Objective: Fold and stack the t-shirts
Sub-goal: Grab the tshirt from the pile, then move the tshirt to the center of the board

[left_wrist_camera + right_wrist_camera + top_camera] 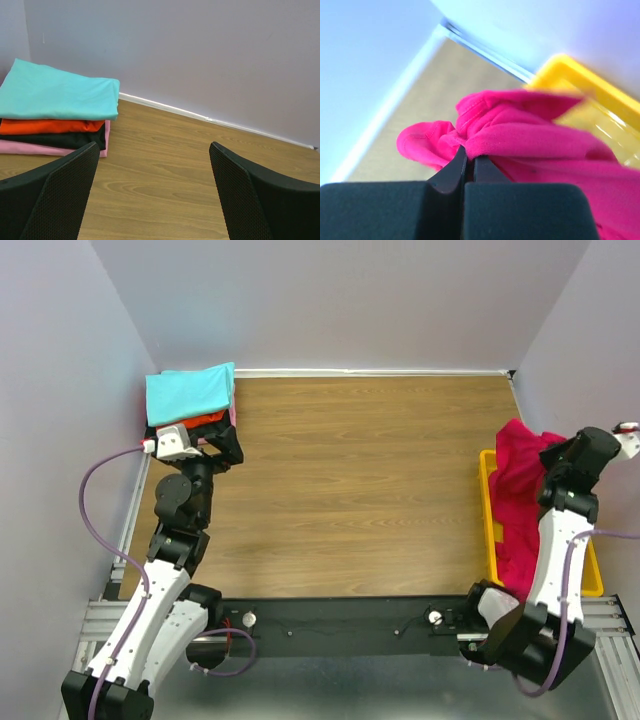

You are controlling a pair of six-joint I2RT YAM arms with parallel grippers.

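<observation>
A crumpled crimson cloth t-shirt (530, 145) is being pinched by the right gripper (469, 154), bunched above the yellow plastic bin (575, 70). The left gripper (153, 146) is being held wide near the folded cyan-topped t-shirt stack (55, 100).

Site type: robotics lab test cell. Evidence: wood-grain bench (360, 490) boxed by plain partition walls (350, 300); alum. extrusion frame (100, 618); left arm (168, 565) & right arm (555, 550) bolted on; exposed cabling (90, 475).
</observation>
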